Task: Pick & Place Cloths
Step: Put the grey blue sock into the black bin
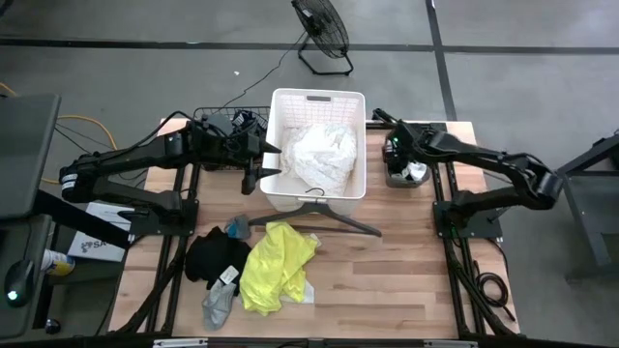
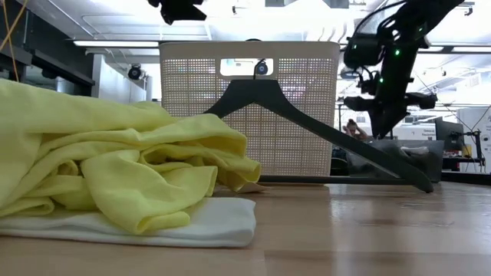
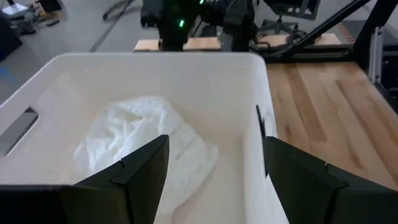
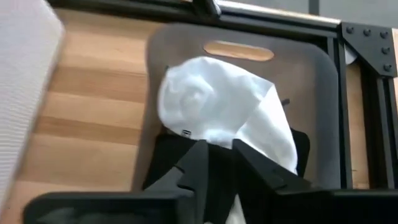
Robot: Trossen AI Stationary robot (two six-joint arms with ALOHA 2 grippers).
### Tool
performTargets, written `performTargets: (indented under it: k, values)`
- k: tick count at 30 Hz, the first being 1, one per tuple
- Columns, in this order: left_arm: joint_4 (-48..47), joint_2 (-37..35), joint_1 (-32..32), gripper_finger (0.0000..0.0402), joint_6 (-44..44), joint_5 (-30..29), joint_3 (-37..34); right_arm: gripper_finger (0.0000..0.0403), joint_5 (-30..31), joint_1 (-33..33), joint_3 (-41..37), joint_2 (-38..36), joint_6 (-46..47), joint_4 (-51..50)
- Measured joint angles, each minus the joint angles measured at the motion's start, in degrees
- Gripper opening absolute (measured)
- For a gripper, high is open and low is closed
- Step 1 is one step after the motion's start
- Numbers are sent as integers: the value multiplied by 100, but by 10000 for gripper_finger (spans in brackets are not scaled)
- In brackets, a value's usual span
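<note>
Right claw (image 4: 214,163) is poised over a small grey bin (image 4: 311,68); jaws are parted only narrowly, astride a white cloth (image 4: 217,102) lying on black cloth just beyond the tips. Whether it is gripped cannot be told; probably a release.

Left claw (image 3: 214,165) is held wide open, empty, above the basket (image 3: 124,62); white lacy cloth (image 3: 140,140) lies crumpled ahead of its tips.

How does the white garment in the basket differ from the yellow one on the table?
The white lacy garment lies bunched inside the white basket; the neon yellow garment lies on the table, in front of the basket. The white one is heaped up, the yellow one flatter, in folds. Both are crumpled, and no gripper holds either.
</note>
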Motion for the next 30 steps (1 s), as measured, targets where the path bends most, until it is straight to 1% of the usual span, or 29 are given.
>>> performTargets:
  k: [5, 9, 13, 18, 22, 26, 30]
  values:
    - [-449, -170, 1, 259, -7, -58, 0, 118, 4, 268, 3, -385, 0, -2]
    - [-1009, -371, -2, 259, -115, -145, 0, 141, -4, 556, 3, -729, -86, -4]
    - [-1739, -530, -2, 259, -502, -572, 0, 149, -7, 952, 3, -1119, -123, 39]
    - [-2673, -569, 1, 259, -1036, -844, 0, 146, 44, 1542, 7, -1580, -310, 325]
    - [-3277, -567, -3, 259, -1627, -911, 0, 145, 87, 1976, 9, -1858, -400, 486]
    - [-3796, -567, -4, 259, -2585, -955, 0, 145, 294, 2395, 9, -2027, -395, 581]
    - [-4391, -567, -21, 259, -3555, -1271, -24, 145, 555, 2773, 9, -2107, -324, 591]
